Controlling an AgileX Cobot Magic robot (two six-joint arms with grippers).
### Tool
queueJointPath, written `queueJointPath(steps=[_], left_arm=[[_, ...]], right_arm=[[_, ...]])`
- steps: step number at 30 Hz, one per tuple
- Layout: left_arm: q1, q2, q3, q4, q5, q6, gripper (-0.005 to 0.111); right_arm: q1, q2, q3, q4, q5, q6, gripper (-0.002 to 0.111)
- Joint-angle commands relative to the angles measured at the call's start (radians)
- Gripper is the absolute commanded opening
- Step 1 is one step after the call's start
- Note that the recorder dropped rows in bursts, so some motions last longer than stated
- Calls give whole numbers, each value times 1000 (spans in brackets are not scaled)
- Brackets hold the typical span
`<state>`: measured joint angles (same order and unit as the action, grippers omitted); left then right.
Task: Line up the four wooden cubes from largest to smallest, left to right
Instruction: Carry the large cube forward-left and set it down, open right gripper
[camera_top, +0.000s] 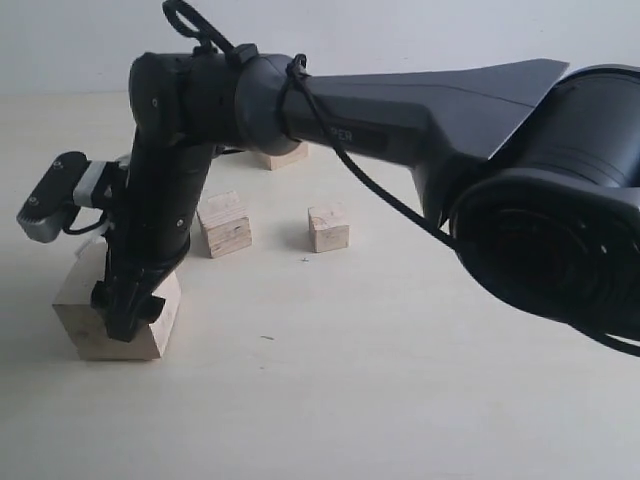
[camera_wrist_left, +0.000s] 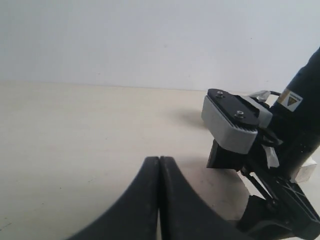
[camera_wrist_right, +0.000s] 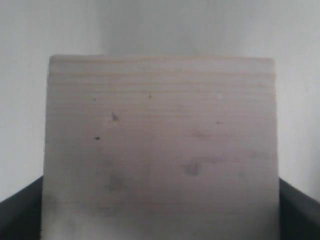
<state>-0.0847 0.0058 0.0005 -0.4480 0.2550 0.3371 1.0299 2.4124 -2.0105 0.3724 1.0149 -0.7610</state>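
Observation:
Four pale wooden cubes are in the exterior view. The largest cube (camera_top: 85, 318) rests on the table at the left, with my right gripper (camera_top: 125, 312) down over it; the arm reaches across from the right. In the right wrist view this cube (camera_wrist_right: 160, 140) fills the space between the dark fingers (camera_wrist_right: 15, 215), which press on its sides. A mid-sized cube (camera_top: 225, 223) and a smaller cube (camera_top: 328, 227) stand apart in the middle. Another cube (camera_top: 282, 156) shows partly behind the arm. My left gripper (camera_wrist_left: 160, 161) is shut and empty over bare table.
The right arm's wrist camera (camera_top: 55, 195) juts out left of the largest cube and also shows as a grey wrist camera (camera_wrist_left: 232, 122) in the left wrist view. A bulky arm joint (camera_top: 560, 220) blocks the right side of the exterior view. The tabletop (camera_top: 330, 380) is pale.

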Motion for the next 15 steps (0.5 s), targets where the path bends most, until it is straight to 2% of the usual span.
queueJointPath(steps=[1, 10, 12, 15], left_arm=[[1, -6, -1, -2, -2, -2, 0], [1, -6, -1, -2, -2, -2, 0], [1, -6, -1, -2, -2, -2, 0], [1, -6, -1, -2, -2, -2, 0]], right_arm=[[6, -15, 52, 17, -50, -21, 1], [28, -13, 52, -10, -21, -15, 4], [30, -13, 52, -41, -21, 4, 12], [38, -12, 52, -79, -19, 4, 31]])
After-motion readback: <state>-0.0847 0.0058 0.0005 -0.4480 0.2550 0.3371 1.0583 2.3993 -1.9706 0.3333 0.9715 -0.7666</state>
